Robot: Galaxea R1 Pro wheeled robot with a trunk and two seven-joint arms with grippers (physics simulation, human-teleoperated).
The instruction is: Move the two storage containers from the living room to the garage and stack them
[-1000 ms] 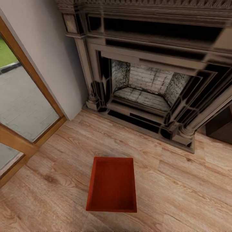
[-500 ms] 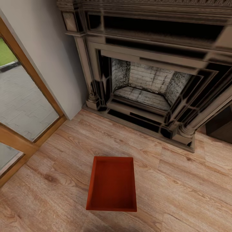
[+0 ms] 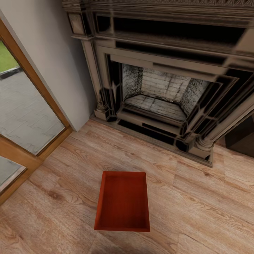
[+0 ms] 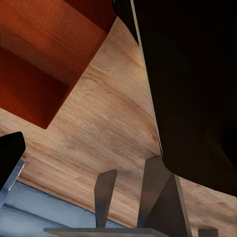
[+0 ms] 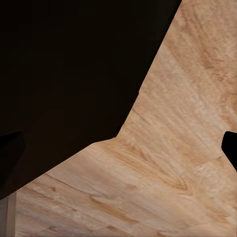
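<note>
Head view looks down on a red-orange container [image 3: 122,201] lying flat and open-topped on the wood floor [image 3: 197,208], in the lower middle of the frame. Its inside is bare. Beyond it, across the upper right of the frame, stands a dark stone fireplace [image 3: 165,84] with a pale brick hearth; the container lies apart from its base. At the left edge a wood-framed glass door [image 3: 24,116] shows grey paving outside, with a beige wall [image 3: 53,53] between door and fireplace.

Left wrist view shows the container [image 4: 44,54] in the upper left of the frame, one corner and a wall seen from outside, resting on the planks. A large black part of the robot [image 4: 192,89] fills the right side. Of the left gripper only a dark tip [image 4: 10,153] shows at the left edge, so whether it is wide or narrow cannot be told; nothing is seen held in it.

Right wrist view shows planks [image 5: 173,163] and a black mass [image 5: 69,69] in the upper left. Dark tips [image 5: 231,148] of the right gripper sit at both side edges, well apart, so the pincer is wide with nothing between.
</note>
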